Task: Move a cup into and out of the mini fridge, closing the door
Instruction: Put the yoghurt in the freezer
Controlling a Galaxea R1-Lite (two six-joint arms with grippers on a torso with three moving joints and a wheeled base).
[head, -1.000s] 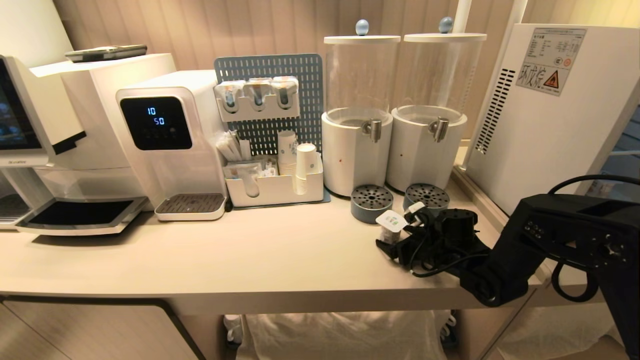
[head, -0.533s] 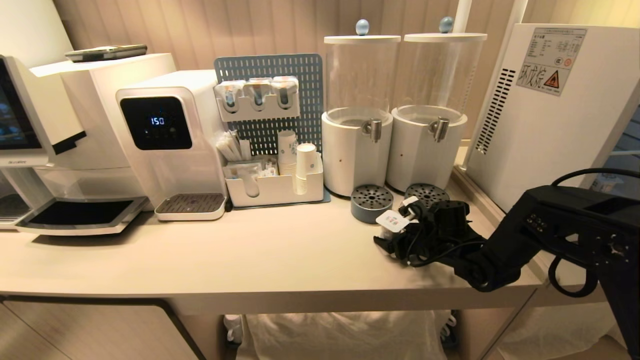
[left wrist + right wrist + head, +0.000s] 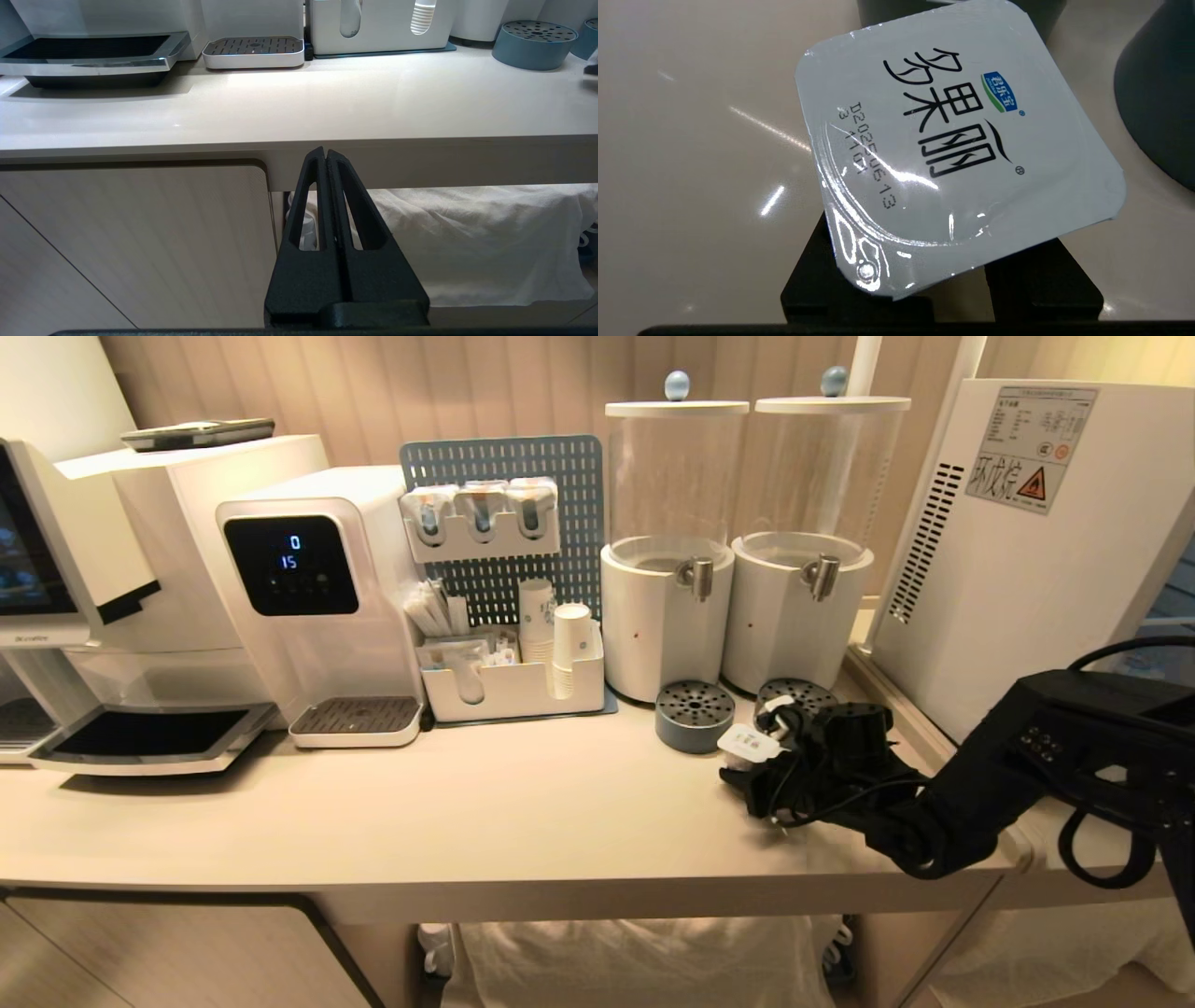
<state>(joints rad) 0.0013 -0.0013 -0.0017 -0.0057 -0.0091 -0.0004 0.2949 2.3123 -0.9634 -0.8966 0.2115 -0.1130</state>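
The cup (image 3: pixel 747 740) is a small sealed yogurt cup with a white square foil lid; it sits at the counter's right, in front of the two grey drip cups. My right gripper (image 3: pixel 752 775) reaches in from the right and is shut on it under the lid. In the right wrist view the lid (image 3: pixel 957 140) fills the middle, tilted, and covers the black fingers (image 3: pixel 822 289) on both sides. The white mini fridge (image 3: pixel 1018 569) stands at the far right, side vents and warning sticker facing me; its door is out of view. My left gripper (image 3: pixel 326 154) hangs shut below the counter edge.
Two clear dispensers (image 3: pixel 672 551) (image 3: pixel 812 541) stand behind the cup, with grey drip cups (image 3: pixel 693 714) at their feet. A white organizer (image 3: pixel 523 686) with paper cups, a water dispenser (image 3: pixel 308 597) and a coffee machine (image 3: pixel 56 616) line the back left. Bare counter (image 3: pixel 467 812) lies in front.
My right gripper's fingers have closed in round the cup. Gripper and cup have shifted a little to the right and toward the drip cups. The left arm has not moved.
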